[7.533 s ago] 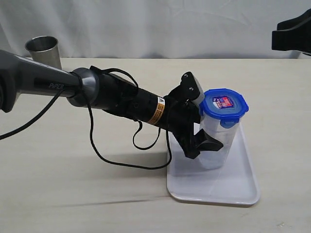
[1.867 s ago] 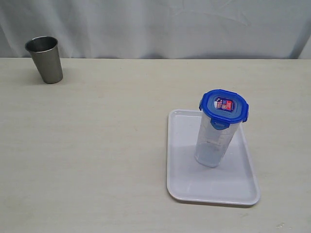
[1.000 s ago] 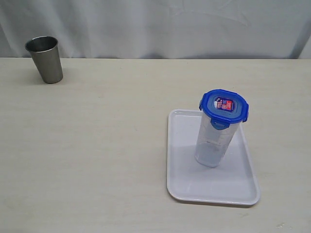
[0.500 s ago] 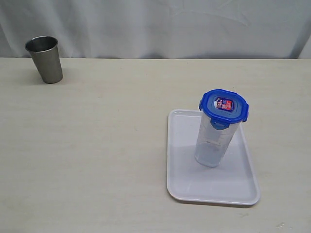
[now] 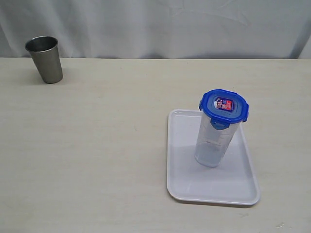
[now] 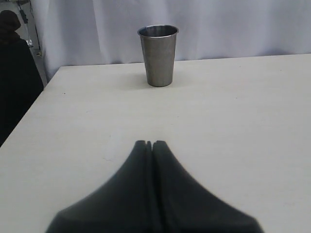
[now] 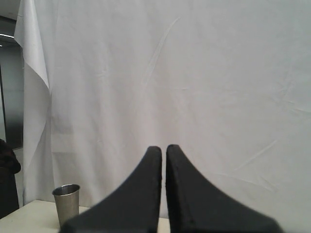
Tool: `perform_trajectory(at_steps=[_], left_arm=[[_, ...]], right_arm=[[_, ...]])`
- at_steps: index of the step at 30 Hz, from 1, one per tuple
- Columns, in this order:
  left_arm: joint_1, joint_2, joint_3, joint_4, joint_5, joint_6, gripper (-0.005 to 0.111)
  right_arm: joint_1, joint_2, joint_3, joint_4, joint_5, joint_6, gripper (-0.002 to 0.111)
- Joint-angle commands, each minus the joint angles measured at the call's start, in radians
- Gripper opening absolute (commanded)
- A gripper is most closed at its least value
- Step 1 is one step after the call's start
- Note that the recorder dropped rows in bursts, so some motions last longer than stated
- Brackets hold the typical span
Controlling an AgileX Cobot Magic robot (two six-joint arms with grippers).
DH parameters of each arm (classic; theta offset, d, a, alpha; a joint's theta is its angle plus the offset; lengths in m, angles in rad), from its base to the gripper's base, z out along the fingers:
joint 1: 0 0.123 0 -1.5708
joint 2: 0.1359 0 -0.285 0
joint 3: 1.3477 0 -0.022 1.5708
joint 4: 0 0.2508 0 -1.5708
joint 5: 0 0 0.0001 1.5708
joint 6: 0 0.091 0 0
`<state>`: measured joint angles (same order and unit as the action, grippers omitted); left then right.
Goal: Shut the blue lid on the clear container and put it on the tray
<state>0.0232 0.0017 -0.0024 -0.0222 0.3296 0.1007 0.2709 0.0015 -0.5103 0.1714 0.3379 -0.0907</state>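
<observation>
In the exterior view the clear container [image 5: 212,145] stands upright on the white tray [image 5: 194,187], right of the table's middle. The blue lid [image 5: 224,106] sits on its top, sticker facing up, tabs folded down. Neither arm shows in that view. The left wrist view has my left gripper [image 6: 150,143] shut and empty, low over bare tabletop. The right wrist view has my right gripper [image 7: 164,148] shut and empty, raised and facing the white curtain. Container, lid and tray are out of both wrist views.
A steel cup [image 5: 44,59] stands at the table's far left corner; the same steel cup [image 6: 158,55] is ahead of my left gripper, and the steel cup [image 7: 66,204] is low in the right wrist view. A white curtain [image 5: 160,24] hangs behind the table.
Since 7.5 s ago the left arm has let go of the container and left the exterior view. Nothing has moved over the last two seconds.
</observation>
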Motion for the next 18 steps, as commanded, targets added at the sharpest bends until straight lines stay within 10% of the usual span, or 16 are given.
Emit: perform_trajectory(at_steps=[1,18], left_arm=[[0.004,-0.002,0.002,-0.008,-0.007,0.001,0.0],[0.004,-0.002,0.002,-0.008,-0.007,0.001,0.0]], right_arm=[[-0.001,-0.002,0.004,-0.008,-0.003,-0.017,0.004],[-0.29,-0.002,0.421,-0.056,-0.243,-0.028,0.004]])
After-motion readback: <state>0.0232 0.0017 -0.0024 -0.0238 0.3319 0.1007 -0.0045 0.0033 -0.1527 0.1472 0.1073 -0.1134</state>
